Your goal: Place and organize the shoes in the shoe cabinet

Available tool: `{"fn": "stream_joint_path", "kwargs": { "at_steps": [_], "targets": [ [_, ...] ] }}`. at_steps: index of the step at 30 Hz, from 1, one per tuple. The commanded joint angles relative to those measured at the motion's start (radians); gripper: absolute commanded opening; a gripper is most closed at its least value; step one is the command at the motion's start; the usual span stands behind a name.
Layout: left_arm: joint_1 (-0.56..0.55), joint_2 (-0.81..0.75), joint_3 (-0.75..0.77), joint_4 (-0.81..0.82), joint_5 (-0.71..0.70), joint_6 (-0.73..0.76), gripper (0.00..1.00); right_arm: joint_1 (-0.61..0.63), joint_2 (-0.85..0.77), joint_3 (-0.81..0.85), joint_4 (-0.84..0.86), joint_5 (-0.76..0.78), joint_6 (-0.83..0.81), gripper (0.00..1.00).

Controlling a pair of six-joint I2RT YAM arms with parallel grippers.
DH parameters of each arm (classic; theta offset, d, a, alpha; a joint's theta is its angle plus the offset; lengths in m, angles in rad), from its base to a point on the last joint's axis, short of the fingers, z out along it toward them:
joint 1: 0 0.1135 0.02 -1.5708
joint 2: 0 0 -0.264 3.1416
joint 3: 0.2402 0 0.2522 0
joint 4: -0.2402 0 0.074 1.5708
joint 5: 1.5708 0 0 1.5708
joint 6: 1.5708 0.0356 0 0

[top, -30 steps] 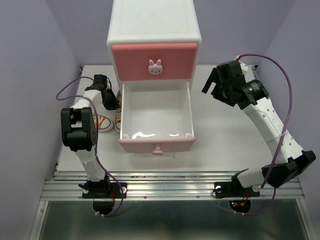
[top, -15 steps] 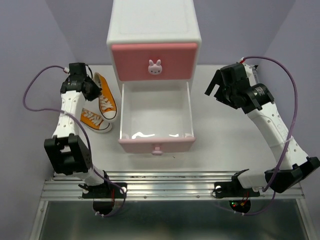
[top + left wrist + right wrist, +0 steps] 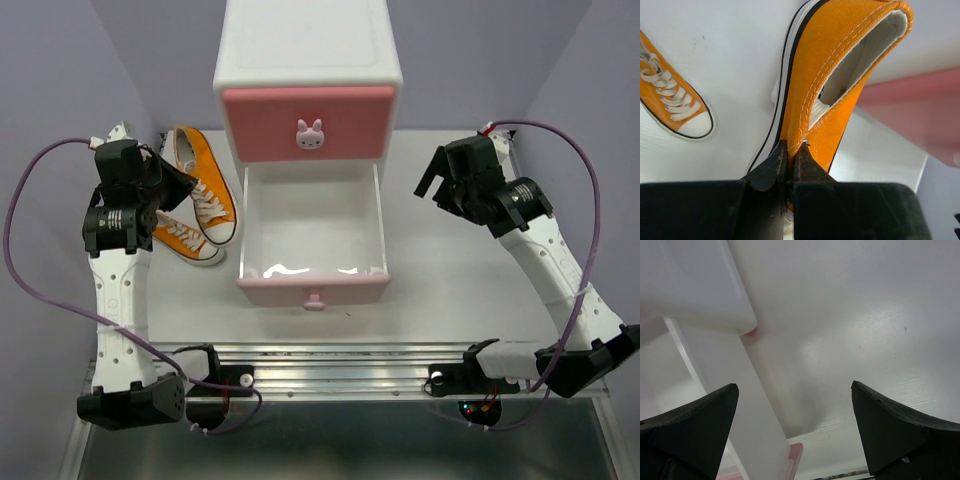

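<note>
lilac walls (image 3: pixel 60 80) enclose a white table (image 3: pixel 450 290), seen here from above and behind my two arms. at the table's far edge stands the shoe cabinet (image 3: pixel 308 50), a white box. its upper drawer (image 3: pixel 350 110), salmon-pink at the front with a bunny knob (image 3: pixel 311 133), is closed. the lower drawer (image 3: pixel 314 290), pale pink at the front, stands pulled out toward the arm bases, with its white inside showing. two orange shoes with white soles and laces are to the left of the cabinet. the farther orange shoe (image 3: pixel 205 190) hangs in the air just beside the cabinet's left wall, toe toward the near edge. my left gripper (image 3: pixel 790 157) has hold of it: the wrist view shows the fingers (image 3: pixel 771 167) pressed together on the canvas rim of the shoe's opening, pinching that rim between them. this shoe's sole is not touching the table. the nearer orange shoe (image 3: pixel 185 242) lies flat on the table just left of the open drawer, toe pointing toward it and close to the toe of the first. my right gripper (image 3: pixel 440 182) hangs over the table to the right of the open drawer, near the cabinet's front right corner. its fingers (image 3: pixel 690 425) are spread wide with bare tabletop between them, and the drawer's right wall runs down the left of that wrist view.
</note>
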Motion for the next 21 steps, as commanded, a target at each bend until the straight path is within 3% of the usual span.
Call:
{"fn": "stream_joint_path", "kwargs": {
  "at_steps": [1, 4, 9, 14, 21],
  "targets": [
    [-0.003, -0.057, 0.082, 0.041, 0.119, -0.045, 0.0, -0.006, -0.019, -0.007, 0.053, 0.022, -0.011, 1.0],
    [-0.029, -0.109, 0.06, 0.113, 0.187, -0.076, 0.0, -0.006, -0.021, -0.021, 0.061, 0.016, -0.013, 1.0],
    [-0.08, -0.17, -0.021, 0.079, 0.115, -0.109, 0.0, -0.006, -0.01, -0.03, 0.05, 0.011, -0.016, 1.0],
    [-0.146, -0.287, -0.174, 0.167, 0.086, -0.246, 0.0, -0.006, 0.004, -0.015, 0.038, -0.003, -0.066, 1.0],
    [-0.227, -0.347, -0.265, 0.234, -0.032, -0.304, 0.0, -0.006, 0.05, 0.025, -0.014, -0.001, -0.105, 1.0]
  ]
}}
